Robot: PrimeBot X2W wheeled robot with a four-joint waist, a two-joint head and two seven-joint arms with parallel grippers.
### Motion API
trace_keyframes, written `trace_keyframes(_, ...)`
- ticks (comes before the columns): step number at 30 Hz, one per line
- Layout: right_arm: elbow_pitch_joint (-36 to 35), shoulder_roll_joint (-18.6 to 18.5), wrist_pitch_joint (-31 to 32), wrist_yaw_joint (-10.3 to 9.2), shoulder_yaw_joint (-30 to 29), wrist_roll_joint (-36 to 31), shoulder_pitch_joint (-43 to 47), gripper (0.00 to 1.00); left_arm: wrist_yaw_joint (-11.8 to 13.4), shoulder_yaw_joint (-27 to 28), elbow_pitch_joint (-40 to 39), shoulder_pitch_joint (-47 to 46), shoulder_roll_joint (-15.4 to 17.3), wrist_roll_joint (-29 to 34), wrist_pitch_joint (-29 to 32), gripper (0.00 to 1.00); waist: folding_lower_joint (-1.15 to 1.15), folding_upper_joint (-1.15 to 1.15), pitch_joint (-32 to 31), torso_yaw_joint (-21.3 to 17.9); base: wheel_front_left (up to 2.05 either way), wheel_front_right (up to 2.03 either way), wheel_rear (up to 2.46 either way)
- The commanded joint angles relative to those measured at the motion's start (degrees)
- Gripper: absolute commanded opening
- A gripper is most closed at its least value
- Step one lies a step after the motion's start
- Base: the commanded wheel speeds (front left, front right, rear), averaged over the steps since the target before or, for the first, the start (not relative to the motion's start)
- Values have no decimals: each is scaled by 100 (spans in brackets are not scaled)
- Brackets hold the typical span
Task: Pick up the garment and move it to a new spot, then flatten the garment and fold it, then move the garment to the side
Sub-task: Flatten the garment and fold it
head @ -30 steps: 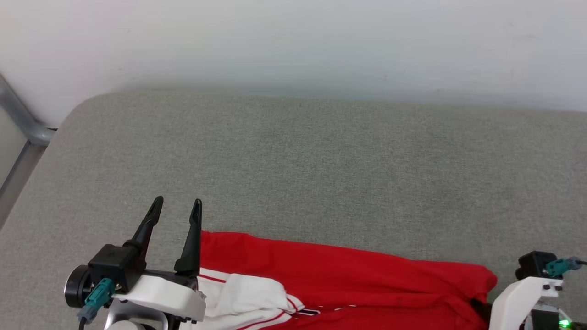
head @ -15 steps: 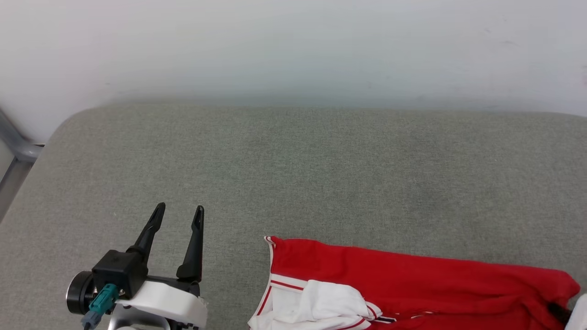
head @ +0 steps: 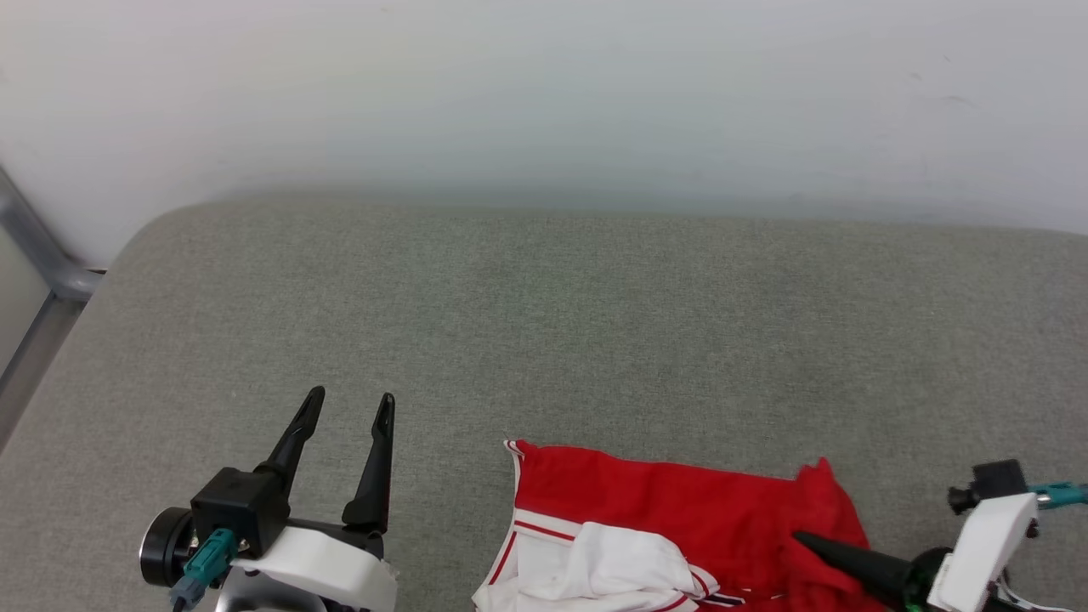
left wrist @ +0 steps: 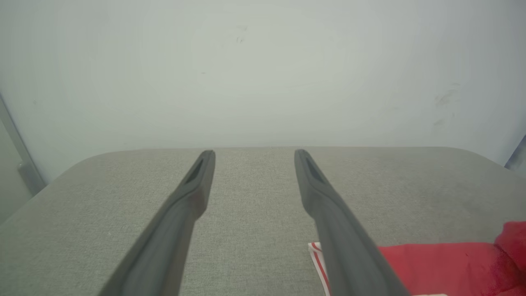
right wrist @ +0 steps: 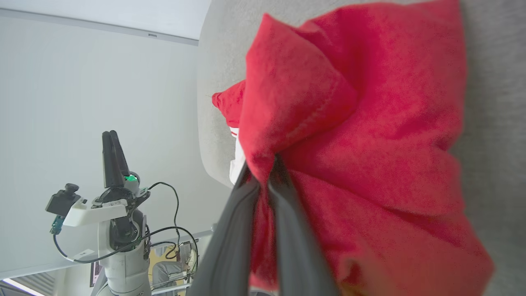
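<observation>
Grey woven fabric covers the wide padded surface [head: 595, 340] across the head view, with a pale wall [head: 544, 85] above it and a metal rail [head: 38, 246] at the left edge. At the bottom centre lies the garment [head: 671, 501] — red cloth with a white sleeve bunched at its lower left and striped trim down its left hem. The left gripper [head: 351, 395] stands at the lower left, well apart from the cloth, its two dark fingers spread wide with nothing between them. At the lower right the right gripper [head: 807, 540] points leftward, fingers pressed together on the garment's right edge, where a red corner peaks up.

In the left wrist view the spread fingers rise from the bottom over bare grey fabric. The garment's trimmed corner shows at the lower right, partly behind one finger.

In the right wrist view the two fingers meet at bottom centre, pinching a fold of red cloth — the bunched garment spreads over the centre and right, and the left gripper stands at the lower left.
</observation>
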Motion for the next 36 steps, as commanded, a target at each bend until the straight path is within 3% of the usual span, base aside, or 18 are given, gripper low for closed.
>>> trace_keyframes(1,80,22,-115,-2,316,259,-101,0,-19,-21,5,-89,-16,4,13,100,0,0,25,57,0,0,0)
trace_keyframes(7,420,23,-816,-2,1598,1133,-316,0,-57,-72,26,-205,-48,-5,55,100,0,0,164,249,0,0,0)
trace_keyframes(14,748,21,-1573,-2,2783,1629,-670,0,-164,-117,111,-376,-121,-1,20,100,0,0,336,462,0,0,0)
trace_keyframes(19,1040,17,-2199,-2,3438,1639,-949,2,-229,-96,195,-476,-176,-9,-22,100,0,0,465,567,0,0,0)
trace_keyframes(20,1095,17,-2303,-2,3542,1639,-977,32,-236,-90,210,-480,-190,-8,-25,100,0,0,481,576,0,0,0)
trace_keyframes(21,1142,17,-2387,-2,3635,1650,-1003,94,-242,-85,225,-491,-196,-4,-29,100,0,0,499,584,0,0,0)
trace_keyframes(22,1174,17,-2471,-2,3704,1640,-1046,100,-245,-80,234,-507,-206,0,-36,100,0,0,515,588,0,0,0)
trace_keyframes(30,844,-89,-3074,-2,4082,1247,-1224,100,-245,-59,315,-509,-247,48,-77,100,0,0,494,477,0,0,0)
trace_keyframes(35,471,-523,-4276,-2,4182,97,-1263,100,-227,-34,343,-475,-266,67,-83,100,0,0,392,357,0,0,0)
trace_keyframes(36,501,-775,-4866,-2,4112,-632,-1186,100,-216,-7,362,-397,-285,68,-91,100,0,0,320,275,0,0,0)
